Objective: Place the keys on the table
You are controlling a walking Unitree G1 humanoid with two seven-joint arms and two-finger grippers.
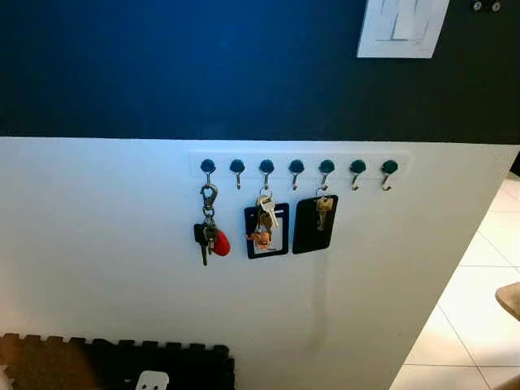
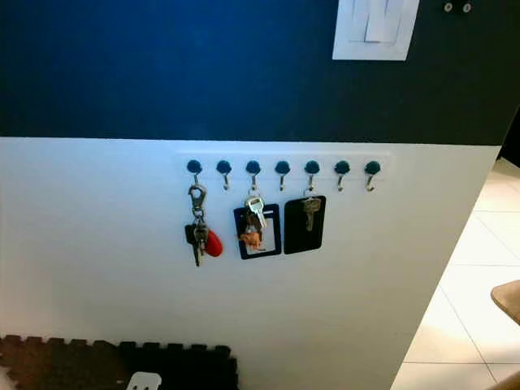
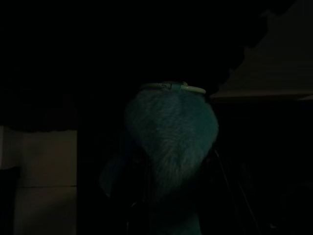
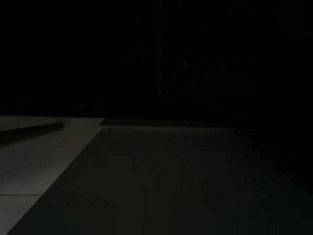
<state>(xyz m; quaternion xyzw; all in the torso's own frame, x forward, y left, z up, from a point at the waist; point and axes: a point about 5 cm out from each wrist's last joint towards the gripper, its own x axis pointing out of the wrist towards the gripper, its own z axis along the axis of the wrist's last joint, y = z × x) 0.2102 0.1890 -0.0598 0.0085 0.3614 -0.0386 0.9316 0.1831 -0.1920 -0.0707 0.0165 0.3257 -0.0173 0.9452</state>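
So the keys (image 1: 209, 233) with the red fob hang from the leftmost hook of the hook rail (image 1: 299, 166) on the white wall, untouched. Can't tell either pincer's state, wrist views are too dark. Risk: snagging the neighbouring card holder (image 1: 266, 231) or the carabiner catching on its hook.

A two-tone wall (image 1: 122, 244), dark blue above and white below, carries a white light switch plate (image 1: 402, 28) at the upper right of the frame. Dark foam puzzle mats (image 1: 122, 366) lie at the lower left; pale floor tiles (image 1: 471, 309) run down the right edge.
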